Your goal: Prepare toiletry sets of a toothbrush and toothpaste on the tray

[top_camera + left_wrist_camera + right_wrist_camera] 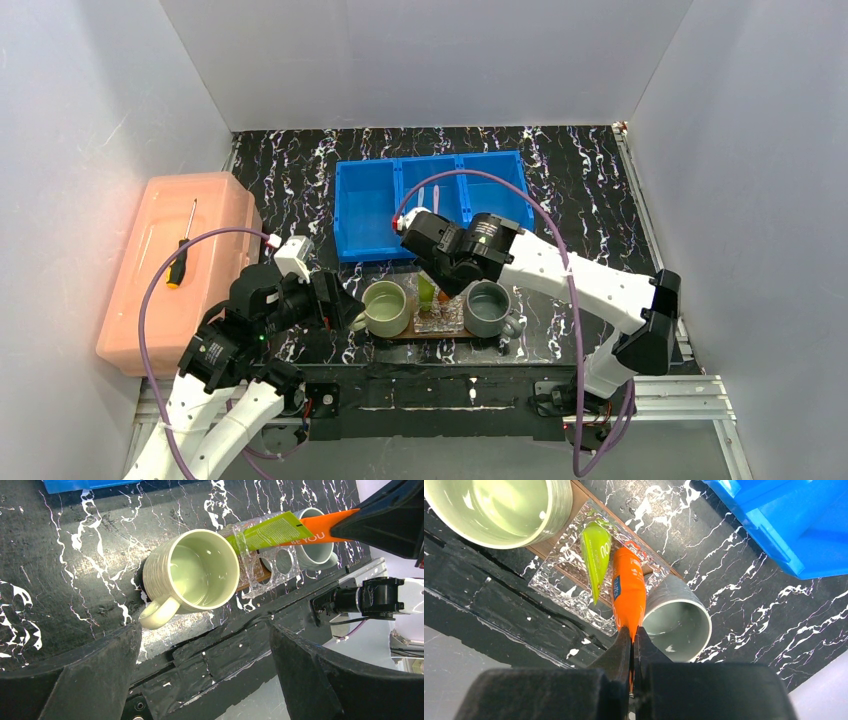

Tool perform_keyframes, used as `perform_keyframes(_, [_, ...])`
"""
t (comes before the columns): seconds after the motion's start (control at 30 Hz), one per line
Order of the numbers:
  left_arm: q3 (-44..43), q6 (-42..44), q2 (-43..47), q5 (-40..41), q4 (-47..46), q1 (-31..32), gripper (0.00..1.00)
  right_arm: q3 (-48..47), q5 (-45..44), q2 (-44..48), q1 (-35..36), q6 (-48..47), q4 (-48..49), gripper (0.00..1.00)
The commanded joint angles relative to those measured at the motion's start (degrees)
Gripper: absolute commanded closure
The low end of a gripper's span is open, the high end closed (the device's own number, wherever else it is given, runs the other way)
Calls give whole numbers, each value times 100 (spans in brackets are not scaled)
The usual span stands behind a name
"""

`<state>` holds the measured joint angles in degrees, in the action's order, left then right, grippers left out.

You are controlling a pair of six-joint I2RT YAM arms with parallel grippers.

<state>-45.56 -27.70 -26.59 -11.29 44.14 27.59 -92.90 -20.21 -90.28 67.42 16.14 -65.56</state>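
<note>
My right gripper (633, 635) is shut on the flat tail of the orange tube (628, 592), whose lower end reaches the clear holder (569, 575). The lime-green tube (596, 555) stands in that holder right beside it. The holder sits on the brown tray (542, 550) between a green mug (499, 510) and a grey mug (679, 622). Two pale toothbrushes (428, 196) lie in the blue bin (365, 210). My left gripper (205, 680) is open and holds nothing, hovering near the green mug's (202, 570) handle side. From the left wrist, both tubes (265, 530) lean over the holder.
A pink box (180, 265) with a screwdriver (180, 255) on its lid stands at the left. The table's near edge (235, 645) runs just below the tray. White walls close in both sides and the back.
</note>
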Motion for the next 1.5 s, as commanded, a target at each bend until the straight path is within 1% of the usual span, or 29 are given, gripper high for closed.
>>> perform_keyframes(0.0, [12, 28, -46, 22, -11, 0, 1, 38, -25, -74, -77, -110, 179, 98])
perform_keyframes(0.97, [10, 72, -152, -57, -45, 0, 1, 396, 357, -275, -334, -260, 386, 94])
perform_keyframes(1.37, [3, 81, -188, -63, -55, 0, 1, 482, 464, -361, -386, -303, 437, 89])
perform_keyframes(1.47, [10, 79, -176, -66, -55, 0, 1, 520, 456, -336, -395, -296, 496, 87])
